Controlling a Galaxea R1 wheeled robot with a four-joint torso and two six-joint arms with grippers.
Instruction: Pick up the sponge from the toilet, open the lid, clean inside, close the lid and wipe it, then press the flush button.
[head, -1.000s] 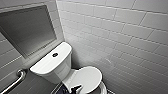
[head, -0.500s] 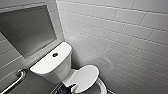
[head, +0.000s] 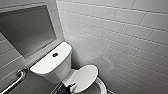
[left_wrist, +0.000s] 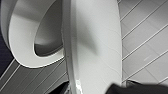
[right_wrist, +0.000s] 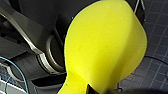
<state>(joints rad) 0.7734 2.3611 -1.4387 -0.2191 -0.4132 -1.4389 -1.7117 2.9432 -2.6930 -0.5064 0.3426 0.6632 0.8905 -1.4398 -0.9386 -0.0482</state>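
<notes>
Since the lid (left_wrist: 95, 45) is tipped partway up off the toilet (head: 56, 75) with the left gripper (head: 68, 88) at its edge (can't tell how its jaws sit), I'd swing it gently back toward the tank (head: 47, 65), holding the sponge (right_wrist: 105, 47), squashed between the jaws of the right gripper (right_wrist: 100, 90), well clear.

I see the white toilet (head: 51, 65) standing on what looks like a dark tiled floor (right_wrist: 157, 30), its base hidden from me.
</notes>
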